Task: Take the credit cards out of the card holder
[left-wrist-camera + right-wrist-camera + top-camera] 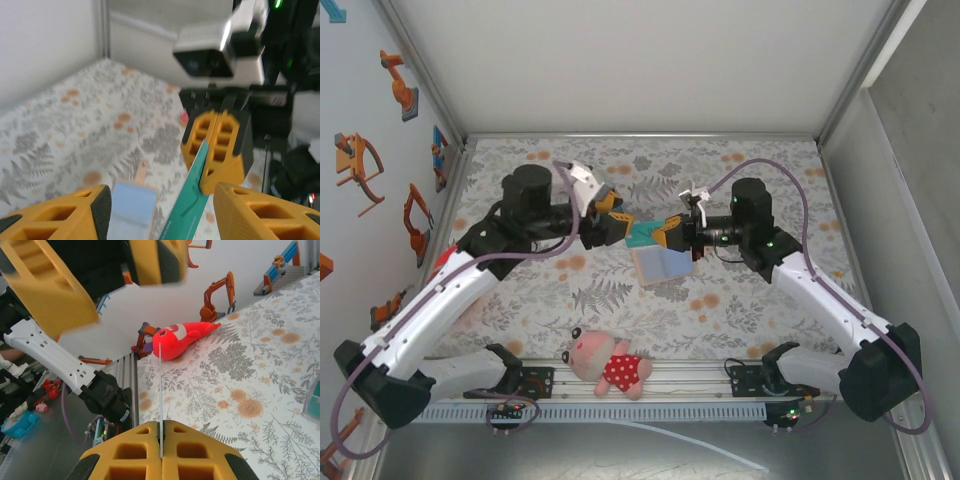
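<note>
Floral cloth in grey and orange is spread over the table (pixel 740 320), which is closed in by white walls (pixel 640 60) and an aluminium frame.

The right gripper (pixel 672 232) is pressed fully together on a teal credit card (pixel 645 234), which is held above the cloth at the middle of the table. The left gripper (pixel 612 222) faces it from the left, with its fingers parted on either side of the card's free end and nothing clamped between them. The card holder (pixel 663 266) lies open on the cloth just below and slightly near of the two grippers, with its blue-grey inner faces turned up.

A pink plush toy (pixel 610 368) in a red spotted dress lies at the near edge, against the rail between the arm bases. Orange robot stickers (pixel 360 165) are fixed to the left wall.

From the left wrist, the card (pixel 187 200) is seen slanting down out of the right gripper's closed orange pads (pixel 217 150), and the holder's tan snap tab (pixel 141 172) can be made out. From the right wrist, the card (pixel 160 385) is seen edge-on as a thin pale line rising from the closed fingers (pixel 200 455), with a red plush toy (pixel 175 340) behind it.
</note>
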You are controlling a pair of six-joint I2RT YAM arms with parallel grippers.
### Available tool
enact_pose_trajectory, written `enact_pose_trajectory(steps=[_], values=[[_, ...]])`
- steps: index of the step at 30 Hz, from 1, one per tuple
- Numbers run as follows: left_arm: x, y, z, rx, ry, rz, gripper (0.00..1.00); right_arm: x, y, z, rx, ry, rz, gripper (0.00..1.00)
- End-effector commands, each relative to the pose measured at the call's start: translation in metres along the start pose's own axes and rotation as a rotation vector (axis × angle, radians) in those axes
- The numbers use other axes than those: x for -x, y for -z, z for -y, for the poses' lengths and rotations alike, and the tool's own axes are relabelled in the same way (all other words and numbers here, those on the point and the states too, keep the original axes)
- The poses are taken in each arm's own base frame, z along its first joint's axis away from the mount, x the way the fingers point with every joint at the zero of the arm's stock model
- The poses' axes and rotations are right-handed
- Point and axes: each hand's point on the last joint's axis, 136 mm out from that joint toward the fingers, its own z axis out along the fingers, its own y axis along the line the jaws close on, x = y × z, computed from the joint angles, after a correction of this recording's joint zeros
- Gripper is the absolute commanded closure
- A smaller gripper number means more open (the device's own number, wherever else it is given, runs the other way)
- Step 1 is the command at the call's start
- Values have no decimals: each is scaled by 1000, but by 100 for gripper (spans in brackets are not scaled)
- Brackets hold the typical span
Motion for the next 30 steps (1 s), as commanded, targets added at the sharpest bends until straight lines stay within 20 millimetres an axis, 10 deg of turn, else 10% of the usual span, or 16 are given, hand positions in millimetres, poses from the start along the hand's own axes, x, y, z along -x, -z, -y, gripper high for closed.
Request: enact_pose_trajectory(steps=[1, 12, 16, 19, 23, 25, 30], values=[[-30, -9, 15, -101, -42, -147, 45, 5, 2, -18, 55, 42, -14, 100], [-36, -33, 27, -244, -47, -202, 64, 0, 0, -22, 75, 41, -39, 100], [-35, -35, 28, -263, -54, -200, 98, -1, -1, -19, 70, 35, -43, 100], [-38, -35, 27, -263, -75, -206, 100, 0, 0, -14, 26, 34, -39, 100], [-42, -34, 4, -160, -110, -197, 100, 0, 5, 9, -139, 23, -34, 55], [-44, -32, -13, -90, -154, -190, 100, 1, 10, 22, -241, 18, -28, 13], [-57, -33, -64, 73, -234, -205, 100, 8, 37, 63, -556, -27, 30, 7]])
